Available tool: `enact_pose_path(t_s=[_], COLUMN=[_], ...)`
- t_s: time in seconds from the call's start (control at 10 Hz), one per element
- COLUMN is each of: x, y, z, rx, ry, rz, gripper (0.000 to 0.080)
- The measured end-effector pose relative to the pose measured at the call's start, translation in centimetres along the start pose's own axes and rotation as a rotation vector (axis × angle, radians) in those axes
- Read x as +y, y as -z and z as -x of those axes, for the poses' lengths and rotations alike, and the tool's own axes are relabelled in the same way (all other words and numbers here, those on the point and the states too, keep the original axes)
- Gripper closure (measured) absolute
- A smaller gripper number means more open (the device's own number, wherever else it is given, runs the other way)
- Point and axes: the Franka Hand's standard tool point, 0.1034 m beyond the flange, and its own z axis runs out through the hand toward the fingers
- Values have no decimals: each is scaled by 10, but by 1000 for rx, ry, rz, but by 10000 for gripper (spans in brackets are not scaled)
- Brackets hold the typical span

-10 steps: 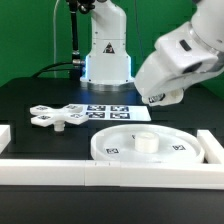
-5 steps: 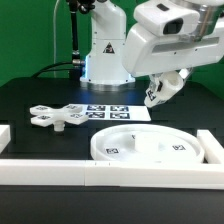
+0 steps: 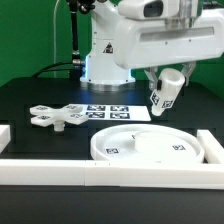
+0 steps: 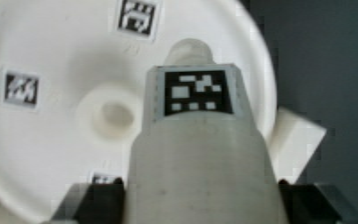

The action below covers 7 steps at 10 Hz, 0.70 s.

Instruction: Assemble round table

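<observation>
The gripper [image 3: 164, 88] has its fingers [image 4: 98, 196] clamped on the leg [image 3: 163, 95], holding it tilted in the air above the disc [image 3: 150, 152]. The disc lies flat by the bench edge nearest the exterior camera. The step in hand looks like bringing the leg to the disc. Next, it probably needs standing upright and lining up over the central socket [image 4: 108, 112] before lowering. The cross-shaped foot [image 3: 58, 116] lies toward the bench's edge on the exterior view's left.

- Plain green backdrop [image 3: 25, 40] behind, evenly lit.
- Matte black tabletop [image 3: 30, 95] in front of it.
- Long white rails [image 3: 50, 168] along near edge and at both sides.
- Flat marker board [image 3: 105, 111] lying mid-table, toward the back.
</observation>
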Motion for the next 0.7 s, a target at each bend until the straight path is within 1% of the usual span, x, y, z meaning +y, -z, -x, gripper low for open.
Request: enact_pose_path(t_s=[0.1, 0.2, 0.4, 0.5, 0.7], x=[4, 6, 18, 21, 22], y=[4, 1, 0, -1, -1], z=[-7, -6, -6, -6, -6], rx=[82, 129, 266, 283, 282], ry=[24, 26, 42, 51, 50], rz=[29, 44, 95, 105, 105], gripper=[390, 390, 390, 390, 390])
